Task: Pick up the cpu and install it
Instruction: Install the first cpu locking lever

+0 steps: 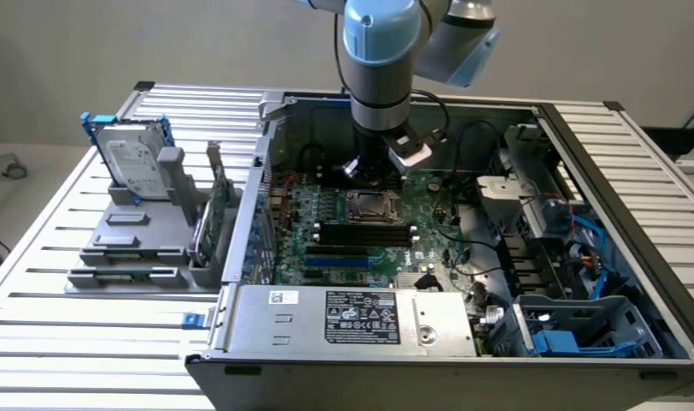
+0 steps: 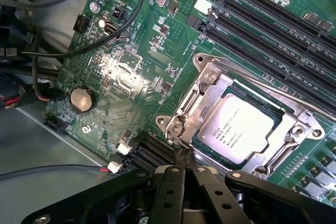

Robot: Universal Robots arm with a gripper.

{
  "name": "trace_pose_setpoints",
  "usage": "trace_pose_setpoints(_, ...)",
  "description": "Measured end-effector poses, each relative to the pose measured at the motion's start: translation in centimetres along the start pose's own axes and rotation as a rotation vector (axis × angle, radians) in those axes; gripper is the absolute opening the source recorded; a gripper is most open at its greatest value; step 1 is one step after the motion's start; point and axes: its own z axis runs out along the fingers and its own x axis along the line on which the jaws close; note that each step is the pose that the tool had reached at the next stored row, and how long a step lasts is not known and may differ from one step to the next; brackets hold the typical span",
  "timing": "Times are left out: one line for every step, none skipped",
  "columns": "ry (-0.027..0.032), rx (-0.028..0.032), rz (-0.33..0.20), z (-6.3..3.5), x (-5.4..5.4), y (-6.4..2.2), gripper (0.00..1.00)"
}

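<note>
Silvery cpu [image 2: 242, 128] seated in socket, shut gripper [image 2: 184, 174] beside — fingertips in view

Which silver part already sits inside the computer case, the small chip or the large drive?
The cpu: it lies in the motherboard socket. The hard drive stands outside, in its blue bracket.

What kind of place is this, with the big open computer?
Probably a robot test bench or lab: an opened computer case lies on a slatted metal table, a robot arm reaches inside, and the cpu sits in its motherboard socket.

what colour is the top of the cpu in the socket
Pale silvery metal, the cpu seen best in the wrist view.
</note>
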Motion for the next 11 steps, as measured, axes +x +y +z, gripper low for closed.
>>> trace_pose_setpoints(0.0001,0.0,0.0,0.0,0.01,0.02,0.11)
trace_pose_setpoints(0.0,0.0,0.0,0.0,0.02,0.03,0.11)
trace_pose_setpoints(-0.0001,-0.0001,0.0,0.0,0.03,0.05,0.11)
trace_pose_setpoints(-0.0001,-0.0001,0.0,0.0,0.03,0.05,0.11)
trace_pose_setpoints(-0.0001,-0.0001,0.0,0.0,0.03,0.06,0.11)
trace_pose_setpoints(-0.0001,-0.0001,0.0,-0.01,0.03,0.07,0.11)
trace_pose_setpoints(0.0,-0.0001,0.0,0.0,0.03,0.07,0.11)
trace_pose_setpoints(0.0,-0.0001,0.0,-0.01,0.02,0.08,0.11)
trace_pose_setpoints(0.0,-0.0001,0.0,-0.01,0.02,0.08,0.11)
trace_pose_setpoints(0.0,-0.0002,0.001,-0.01,0.01,0.09,0.11)
trace_pose_setpoints(0.0,-0.0003,0.001,-0.02,0.01,0.1,0.11)
